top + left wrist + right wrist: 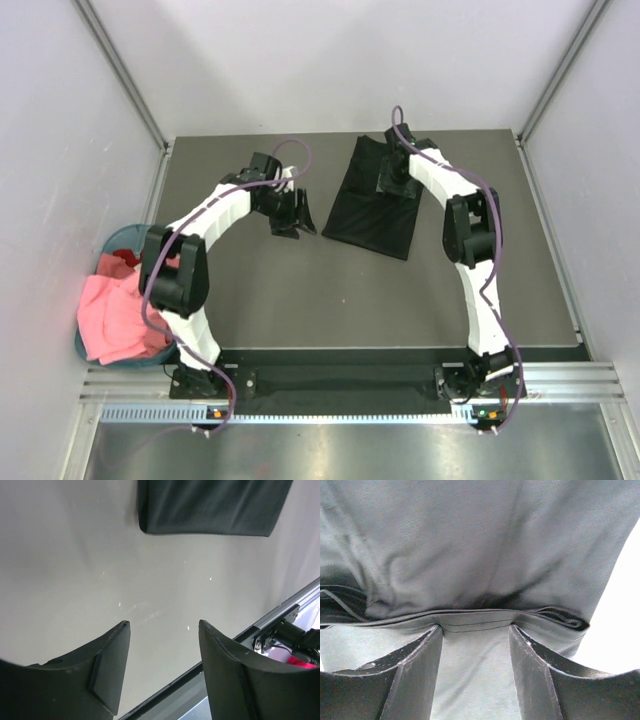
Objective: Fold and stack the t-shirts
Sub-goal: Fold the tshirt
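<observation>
The black t-shirt (pixel 375 205) lies folded into a rough rectangle on the dark table, right of centre. My right gripper (pixel 393 178) is down on its far part. In the right wrist view its jaws stand open (pixel 475 627), with the tips against a folded hem of the black t-shirt (pixel 470 555) and flat fabric between them. My left gripper (pixel 296 216) is open and empty over bare table, left of the shirt. In the left wrist view (pixel 163 625) the black t-shirt (pixel 210 505) lies ahead. The pink t-shirt (pixel 112 318) and the red one (pixel 125 262) are heaped in the basket.
The round teal basket (pixel 118 236) stands off the table's left edge. Grey walls close in the table (pixel 330 300) at the back and both sides. A metal rail (pixel 282 611) runs along the near edge by the arm bases.
</observation>
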Controlling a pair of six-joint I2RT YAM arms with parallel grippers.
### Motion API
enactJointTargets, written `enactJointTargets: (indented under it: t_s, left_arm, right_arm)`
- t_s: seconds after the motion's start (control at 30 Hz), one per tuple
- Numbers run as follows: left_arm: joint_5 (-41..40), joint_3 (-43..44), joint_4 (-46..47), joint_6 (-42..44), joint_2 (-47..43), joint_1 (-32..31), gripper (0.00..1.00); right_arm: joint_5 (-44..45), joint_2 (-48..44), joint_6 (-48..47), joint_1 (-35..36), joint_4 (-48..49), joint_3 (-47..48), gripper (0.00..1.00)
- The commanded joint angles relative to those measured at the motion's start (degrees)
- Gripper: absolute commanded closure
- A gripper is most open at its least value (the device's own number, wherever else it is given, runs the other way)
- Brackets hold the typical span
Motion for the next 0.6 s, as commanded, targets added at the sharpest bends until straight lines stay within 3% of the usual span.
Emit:
enactJointTargets:
  t_s: [0.0, 0.13, 0.23, 0.27, 0.4, 0.57]
  left_arm:
    - [3.9, 4.2, 2.3, 0.6, 4.9, -0.1, 0.38]
    - [4.2, 10.3, 1.0, 1.7, 10.5, -0.1, 0.39]
    - [6.9, 13.8, 1.7, 2.1, 13.3, 0.0, 0.45]
    - [8.0, 14.3, 2.5, 1.1, 14.1, 0.0, 0.52]
    - [15.1, 14.2, 12.8, -4.5, 16.3, -0.1, 0.72]
    - [20.0, 12.3, 23.0, -12.8, 19.9, -0.9, 0.78]
  right_arm:
    - [-1.7, -4.1, -2.5, -0.7, -0.1, 1.1, 0.44]
    - [-4.6, -11.0, -6.6, -0.9, 0.5, -4.4, 0.44]
    - [-9.9, -16.2, -7.9, -2.3, 1.7, -10.1, 0.44]
    - [-12.1, -17.4, -8.3, -2.8, 2.7, -11.8, 0.44]
    - [-26.5, -22.1, -9.2, -5.6, 8.5, -22.3, 0.47]
    - [-36.7, -23.2, -5.9, -9.1, 16.5, -30.5, 0.50]
